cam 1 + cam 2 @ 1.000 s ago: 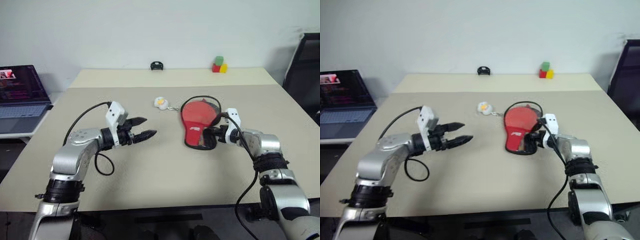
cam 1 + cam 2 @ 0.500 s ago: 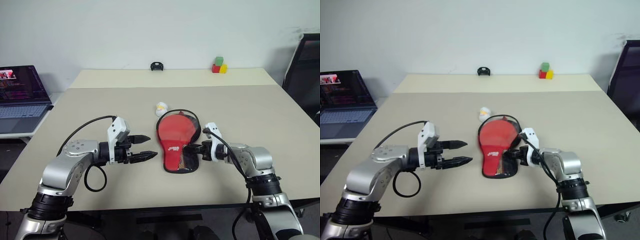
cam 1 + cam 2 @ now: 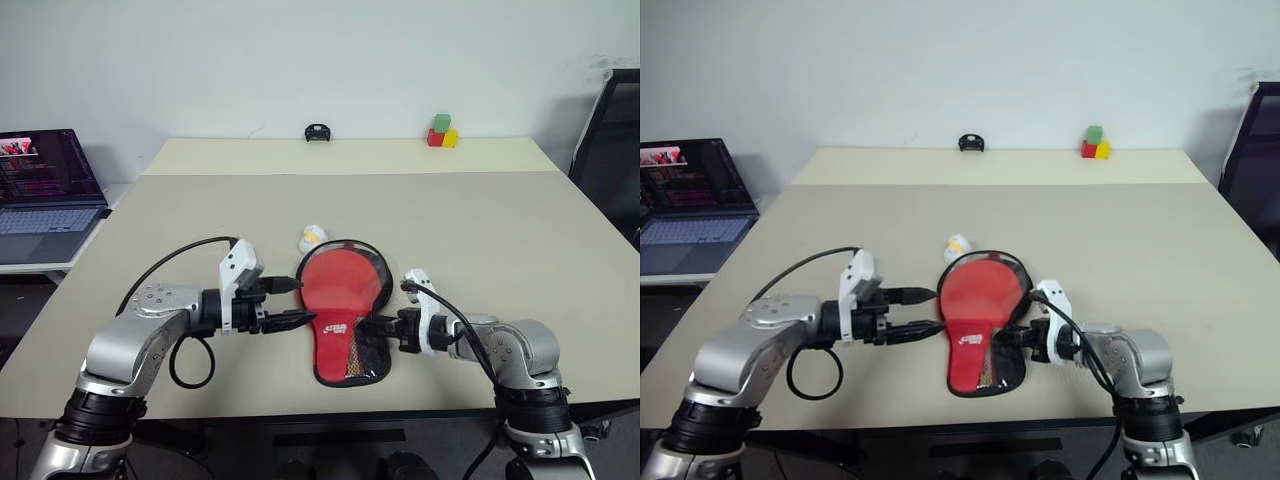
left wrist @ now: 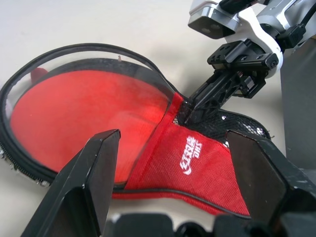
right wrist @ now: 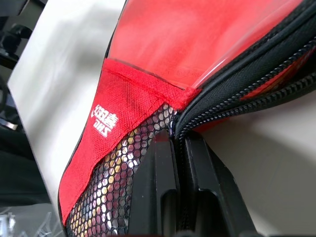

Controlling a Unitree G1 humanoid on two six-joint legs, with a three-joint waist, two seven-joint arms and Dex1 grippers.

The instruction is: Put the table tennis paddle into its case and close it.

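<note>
The case (image 3: pixel 343 310) is laid flat on the table (image 3: pixel 520 230), red panel and mesh side up, between the two grippers and near the front edge. Its zippered edge at the narrow part is pinched by the tightly closed right gripper (image 3: pixel 368 326). The left gripper (image 3: pixel 292 302) is held wide apart just beside the case's other side, with nothing gripped. A red round shape, taken for the table tennis paddle (image 4: pixel 79 116), is seen through the clear window.

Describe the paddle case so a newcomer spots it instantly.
On the beige table, near its front edge, look between the two claws. The case is the flat paddle-shaped pouch with a red face, black zip edging and a mesh neck; the right claw pinches its edge, unlike the small white item behind it.
</note>
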